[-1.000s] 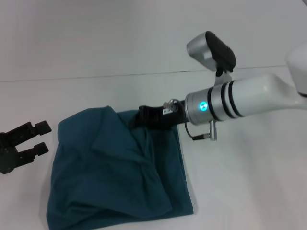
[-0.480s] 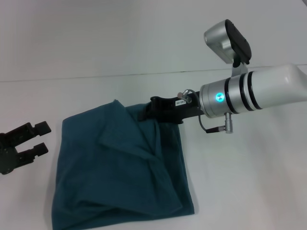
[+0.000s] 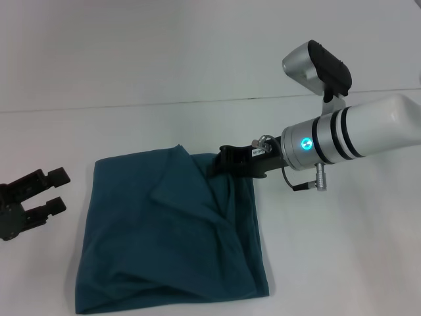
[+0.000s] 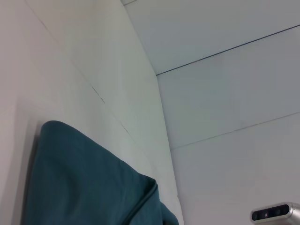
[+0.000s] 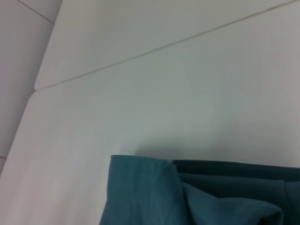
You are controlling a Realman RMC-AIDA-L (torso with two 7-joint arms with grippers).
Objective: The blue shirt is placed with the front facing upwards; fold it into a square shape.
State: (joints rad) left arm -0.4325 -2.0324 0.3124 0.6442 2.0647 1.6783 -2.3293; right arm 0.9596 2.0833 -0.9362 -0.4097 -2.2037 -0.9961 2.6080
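The blue shirt [image 3: 164,230] lies folded into a rough rectangle on the white table, plain teal side up, with creases running down its middle. My right gripper [image 3: 214,164] is at the shirt's far right corner, shut on the fabric edge there. My left gripper [image 3: 60,189] hangs open above the table just left of the shirt, holding nothing. The left wrist view catches a rounded edge of the blue shirt [image 4: 84,187]. In the right wrist view a bunched corner of the blue shirt [image 5: 187,197] lies close below the camera.
The white table [image 3: 329,263] extends to the right of the shirt and behind it up to a seam line [image 3: 164,104]. The right arm's silver forearm [image 3: 342,138] hangs over the table's right side.
My right gripper has moved to the right, dragging the shirt's upper corner with it. The raised fold has flattened and the top edge has spread out. The left gripper has stayed still.
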